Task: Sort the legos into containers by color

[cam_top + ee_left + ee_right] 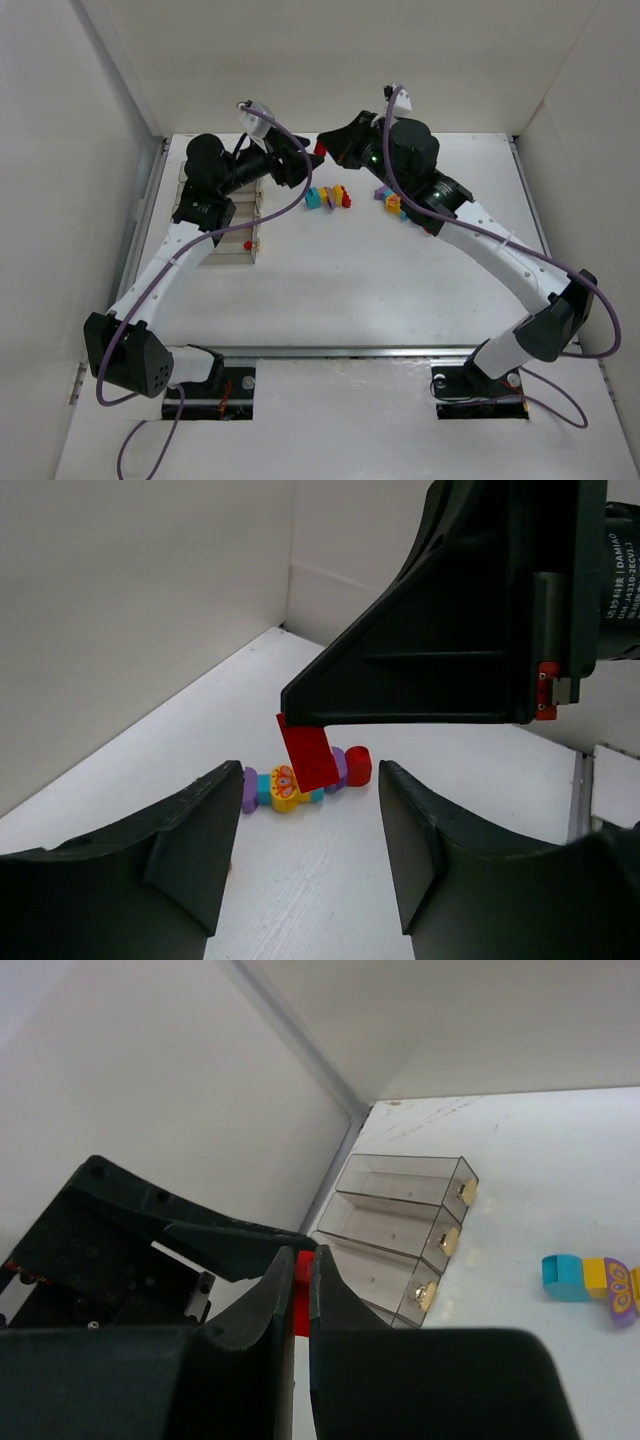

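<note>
The left gripper [310, 773] filled the foreground of its own wrist view, its fingers [190, 850] standing apart with nothing clamped between them. Just beyond and above that gap hung the right gripper [302, 1255], jaws closed on a flat red brick [308, 754] that stuck down, tilted, from its tip. The right wrist view showed a sliver of the same red pinched between the two fingers. From above, the two grippers met tip to tip over the far part of the table [350, 300], just right of the bins [232, 252]. The bins sat at the left side, partly under the left arm, joined in one block. A small red piece [247, 243] showed at their near right corner, though whether it lay inside could not be told. Loose legos [328, 196] of cyan, yellow and red lay on the table near the grippers. A second cluster [391, 201] of purple, yellow and cyan lay beside the right arm, well apart from the bins.
</note>
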